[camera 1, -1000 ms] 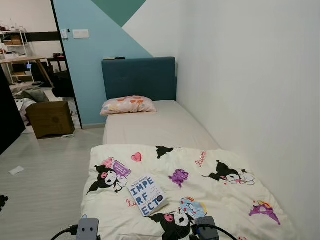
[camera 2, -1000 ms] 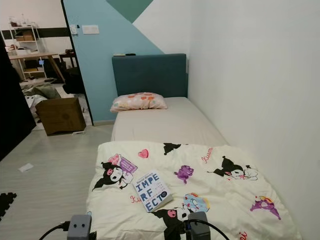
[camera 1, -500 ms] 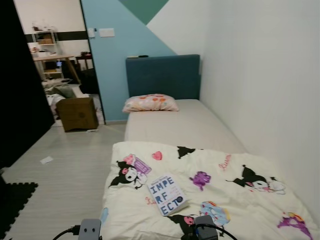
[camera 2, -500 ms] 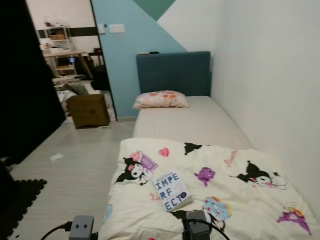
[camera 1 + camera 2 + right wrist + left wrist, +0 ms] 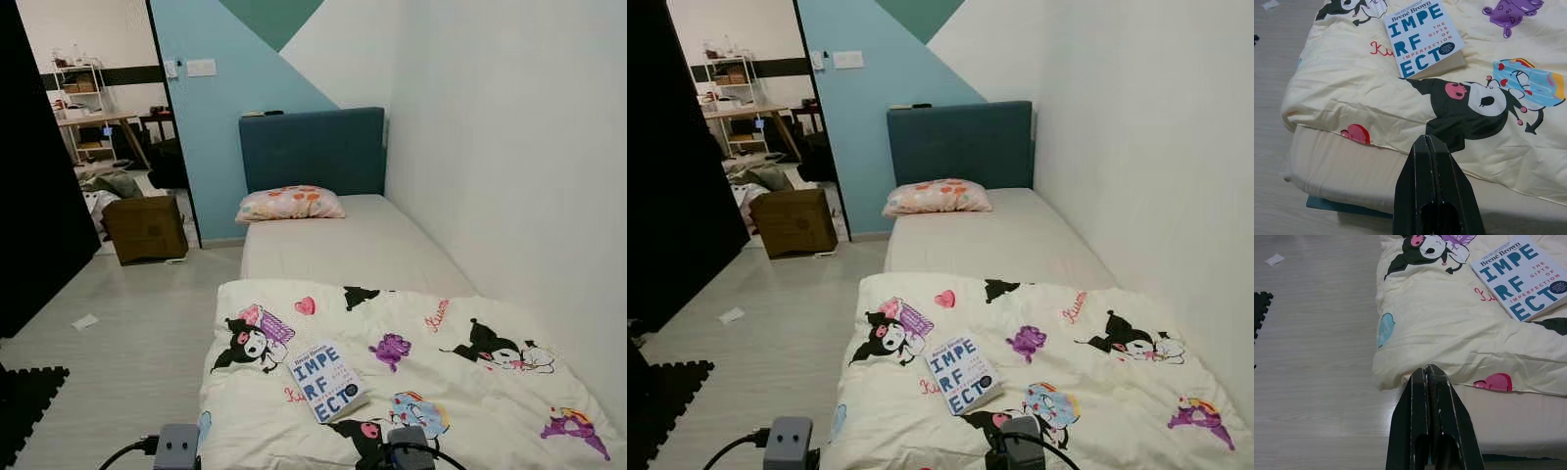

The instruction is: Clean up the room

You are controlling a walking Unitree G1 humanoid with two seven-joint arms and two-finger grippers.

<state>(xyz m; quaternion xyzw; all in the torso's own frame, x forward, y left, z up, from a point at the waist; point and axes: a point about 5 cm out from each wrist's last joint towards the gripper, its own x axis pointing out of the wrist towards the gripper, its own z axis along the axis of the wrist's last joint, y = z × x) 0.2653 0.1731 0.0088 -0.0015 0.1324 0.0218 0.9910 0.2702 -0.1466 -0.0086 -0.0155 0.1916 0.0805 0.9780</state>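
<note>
At bed foot: white-and-blue paperback book [image 5: 327, 381] lies flat on cream cartoon-print blanket [image 5: 460, 392]. Left pincer [image 5: 1430, 377] and right pincer [image 5: 1427, 147] both closed, empty. Approach step; next, reach for book.

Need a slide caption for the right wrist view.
Shut right end effector hovers above the bed's foot, book lying on cartoon-print blanket.

Bed [image 5: 343, 245] runs lengthwise ahead of both pincers, right side against the wall. Cream cartoon-print duvet [image 5: 411, 362] covers the near half, its edge just ahead of the left pincer [image 5: 1430, 369] and right pincer [image 5: 1426, 138]. Book [image 5: 327, 380] lies flat on duvet, ahead between them. Pillow [image 5: 289, 204] at far end by headboard. Floor [image 5: 127, 333]: cardboard box [image 5: 145, 228], paper scrap [image 5: 85, 321], black foam mat [image 5: 29, 392], all off to the left pincer's side.
</note>
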